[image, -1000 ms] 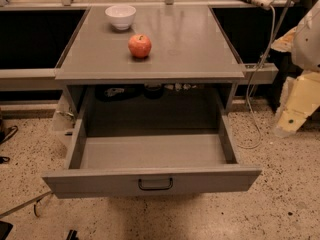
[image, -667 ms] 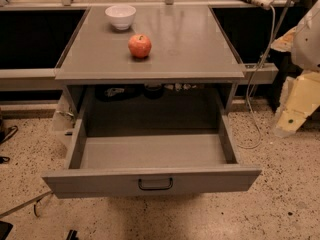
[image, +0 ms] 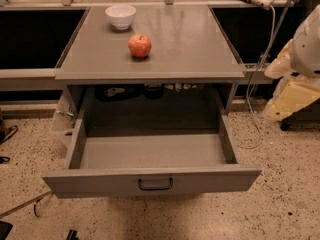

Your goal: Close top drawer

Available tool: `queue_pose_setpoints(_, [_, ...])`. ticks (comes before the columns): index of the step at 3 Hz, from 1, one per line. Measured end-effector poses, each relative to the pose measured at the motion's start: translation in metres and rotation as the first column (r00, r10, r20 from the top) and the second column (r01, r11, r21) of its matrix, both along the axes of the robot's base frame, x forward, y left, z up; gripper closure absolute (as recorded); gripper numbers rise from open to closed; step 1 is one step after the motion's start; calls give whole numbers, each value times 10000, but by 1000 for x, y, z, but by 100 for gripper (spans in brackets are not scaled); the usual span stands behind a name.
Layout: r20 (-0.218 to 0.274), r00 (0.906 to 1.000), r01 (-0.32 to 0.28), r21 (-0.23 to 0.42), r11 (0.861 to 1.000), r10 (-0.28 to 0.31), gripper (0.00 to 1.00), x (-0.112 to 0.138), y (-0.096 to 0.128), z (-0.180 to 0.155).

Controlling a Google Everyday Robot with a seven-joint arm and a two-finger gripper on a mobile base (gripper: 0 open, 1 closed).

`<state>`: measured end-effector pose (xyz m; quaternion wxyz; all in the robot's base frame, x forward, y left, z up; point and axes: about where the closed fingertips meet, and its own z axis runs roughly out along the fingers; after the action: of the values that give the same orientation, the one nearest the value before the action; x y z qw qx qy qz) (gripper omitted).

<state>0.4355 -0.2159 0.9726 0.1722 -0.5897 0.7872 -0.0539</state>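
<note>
- Top drawer [image: 90, 182] is pulled far out of the grey cabinet toward the near side, in the lower centre of the view.
- Its flat front panel is the nearest part, running wide across the frame, slightly tilted, with the right end sitting a little higher.
- Small black bar handle [image: 155, 184] is at the centre of the front panel, and nothing is touching it.
- The deep rectangular tray is open to view from above: grey floor, both side walls and the back wall all show.
- Gripper [image: 292, 100] is at the far right edge of the view, a cream-coloured part hanging below a white arm section [image: 310, 39].
- I cannot tell whether the gripper is open or closed; it holds nothing that shows.
- The gripper is well apart from the drawer, to the right of the cabinet's right side and farther back than the front panel.
- It is level with the dark gap under the cabinet top, with no contact with the drawer or the handle.
- Cabinet top [image: 200, 44] is a flat grey surface directly above and behind the open drawer.
- Red apple [image: 140, 45] stands on the cabinet top, left of centre.
- White bowl [image: 120, 16] is on the top's far left corner, behind the apple and apart from it.
- Some dark items [image: 117, 91] sit in the shadowed space under the top behind the drawer; I cannot make them out.
- Grey cable [image: 260, 99] hangs down between the cabinet's right side and the gripper, reaching the speckled floor [image: 280, 204].
</note>
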Motion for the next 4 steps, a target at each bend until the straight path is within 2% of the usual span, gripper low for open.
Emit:
queue_pose_setpoints(1, [-106, 9999, -25, 240, 9997, 27, 65, -6, 5, -31])
queue_pose_setpoints(2, [-569, 9981, -199, 792, 9967, 244, 89, -8, 15, -88])
queue_pose_setpoints(3, [-1385, 9882, -417, 1717, 9843, 660, 100, -3, 35, -160])
queue_pose_setpoints(4, [-1385, 9882, -417, 1717, 9843, 660, 100, -3, 35, -160])
